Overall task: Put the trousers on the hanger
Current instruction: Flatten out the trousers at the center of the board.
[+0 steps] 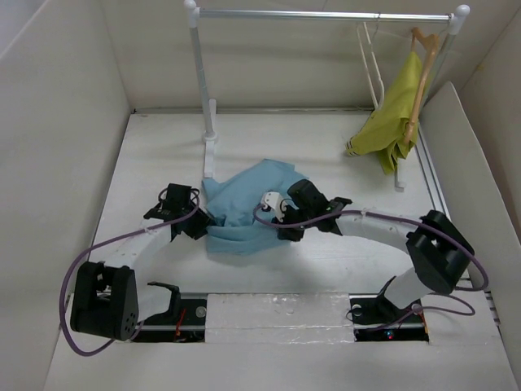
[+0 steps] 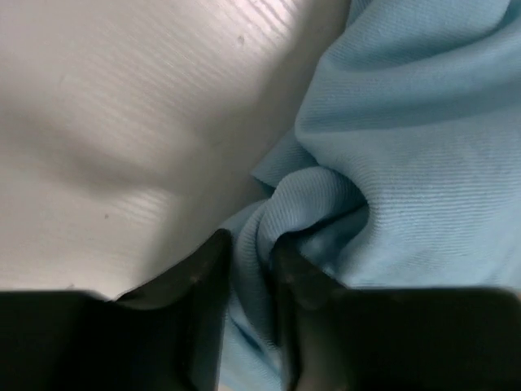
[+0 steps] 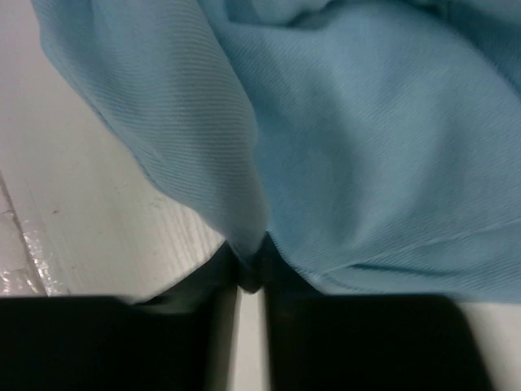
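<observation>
The light blue trousers (image 1: pixel 248 204) lie bunched in the middle of the table. My left gripper (image 1: pixel 200 221) is at their left edge, shut on a fold of the trousers (image 2: pixel 326 187); the fold runs between the two fingers (image 2: pixel 207 277). My right gripper (image 1: pixel 283 221) is at their right side, shut on a pinch of the trousers (image 3: pixel 366 147) at its fingertips (image 3: pixel 251 273). The cream-white hanger (image 1: pixel 372 61) hangs from the rail (image 1: pixel 326 15) at the back right, left of the yellow-green garment.
A yellow-green garment (image 1: pixel 391 118) hangs on a tan wooden hanger (image 1: pixel 422 73) from the rail's right end. The rack's left post (image 1: pixel 202 90) stands just behind the trousers. White walls enclose the table (image 1: pixel 155 163) on left, right and back.
</observation>
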`<state>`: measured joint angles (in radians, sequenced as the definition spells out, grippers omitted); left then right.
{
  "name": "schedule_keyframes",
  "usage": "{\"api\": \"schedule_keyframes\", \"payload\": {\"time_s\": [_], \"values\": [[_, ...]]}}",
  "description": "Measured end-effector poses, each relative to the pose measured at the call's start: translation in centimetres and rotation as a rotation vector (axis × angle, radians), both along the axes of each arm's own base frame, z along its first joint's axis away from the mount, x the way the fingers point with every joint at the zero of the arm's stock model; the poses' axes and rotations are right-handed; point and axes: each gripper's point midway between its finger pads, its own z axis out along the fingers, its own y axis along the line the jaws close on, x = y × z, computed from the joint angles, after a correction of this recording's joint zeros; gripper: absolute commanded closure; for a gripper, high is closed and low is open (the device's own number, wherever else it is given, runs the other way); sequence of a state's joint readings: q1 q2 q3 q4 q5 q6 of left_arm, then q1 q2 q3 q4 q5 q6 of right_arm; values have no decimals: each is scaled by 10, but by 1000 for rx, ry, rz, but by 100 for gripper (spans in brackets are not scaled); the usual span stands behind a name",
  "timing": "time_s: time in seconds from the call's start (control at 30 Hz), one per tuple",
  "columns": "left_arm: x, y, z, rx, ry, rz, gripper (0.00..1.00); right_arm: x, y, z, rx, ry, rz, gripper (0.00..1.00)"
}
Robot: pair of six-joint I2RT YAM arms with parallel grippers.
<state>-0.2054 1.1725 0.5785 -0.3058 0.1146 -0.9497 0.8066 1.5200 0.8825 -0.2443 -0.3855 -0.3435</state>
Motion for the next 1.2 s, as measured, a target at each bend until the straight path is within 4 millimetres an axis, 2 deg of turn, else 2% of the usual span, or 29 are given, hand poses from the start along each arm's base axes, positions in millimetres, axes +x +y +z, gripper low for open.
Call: {"api": "schedule_keyframes", "payload": {"time_s": [0.03, 0.13, 0.2, 0.27, 0.3, 0.33, 0.37, 0.4, 0.43, 0.47, 0.5, 0.53, 0.57, 0.6, 0.63, 0.67, 0.7, 0.73, 0.77, 0.8, 0.83, 0.87, 0.93, 0.97, 1.0, 1.07, 1.1, 1.13, 1.2], "values": [[1, -2, -1, -12, 4, -1, 100, 4, 2, 1, -3, -4, -4, 100], [5, -4, 1, -10, 15, -6, 100, 20, 8, 22, -2, -56, -28, 100], [19, -3, 24, 9, -14, -11, 100, 34, 11, 55, 17, -129, -51, 100], [46, -3, 72, 28, -111, -16, 100, 45, 10, 105, 34, -214, -71, 100], [64, -3, 109, 37, -189, -20, 100, 51, 10, 138, 56, -269, -80, 100], [83, -4, 152, 45, -285, -23, 100, 54, 10, 171, 82, -321, -83, 100], [99, -4, 197, 48, -391, -22, 100, 57, 9, 214, 126, -389, -90, 100], [110, -3, 240, 52, -495, -17, 100, 55, 7, 248, 170, -439, -90, 100], [114, -1, 279, 56, -586, -11, 100, 47, 3, 280, 219, -483, -81, 100], [113, 1, 306, 57, -651, -7, 100, 35, 1, 303, 264, -513, -64, 100], [107, 1, 327, 53, -704, -8, 100, 19, 0, 315, 301, -522, -30, 100], [97, 1, 339, 49, -736, -14, 100, 0, 2, 316, 326, -507, 14, 100], [86, 1, 342, 49, -742, -21, 100, -20, 9, 303, 334, -465, 67, 100], [76, 3, 338, 56, -739, -25, 100, -40, 15, 288, 347, -429, 118, 100], [68, 6, 325, 67, -713, -24, 100, -60, 21, 260, 330, -363, 172, 97], [56, 10, 309, 84, -671, -23, 100, -64, 22, 254, 323, -348, 183, 76], [45, 15, 288, 105, -609, -27, 100, -97, 34, 190, 238, -218, 270, 62], [37, 21, 265, 135, -551, -20, 100, -108, 36, 159, 176, -150, 294, 46], [36, 23, 260, 146, -537, -15, 100, -120, 33, 126, 93, -72, 317, 28], [29, 41, 227, 225, -447, 29, 100, -131, 24, 99, 10, -1, 333, 24], [29, 51, 212, 264, -406, 54, 100, -140, 13, 80, -65, 47, 351, 21], [28, 58, 196, 299, -363, 74, 100, -144, 4, 71, -118, 80, 349, 20], [22, 69, 172, 351, -300, 96, 100, -139, -6, 74, -148, 77, 329, 21], [18, 73, 165, 370, -283, 103, 100, -131, -8, 79, -140, 61, 307, 26], [15, 76, 160, 384, -276, 110, 100, -117, -9, 85, -120, 39, 269, 32], [11, 81, 159, 398, -286, 125, 100, -76, -18, 90, -79, 1, 138, 52], [9, 83, 160, 401, -294, 131, 100, -50, -26, 88, -67, -16, 54, 55], [7, 84, 160, 403, -303, 135, 100, -22, -37, 81, -62, -28, -44, 57], [5, 86, 158, 413, -304, 141, 100, 26, -58, 57, -73, -19, -212, 39]]}}
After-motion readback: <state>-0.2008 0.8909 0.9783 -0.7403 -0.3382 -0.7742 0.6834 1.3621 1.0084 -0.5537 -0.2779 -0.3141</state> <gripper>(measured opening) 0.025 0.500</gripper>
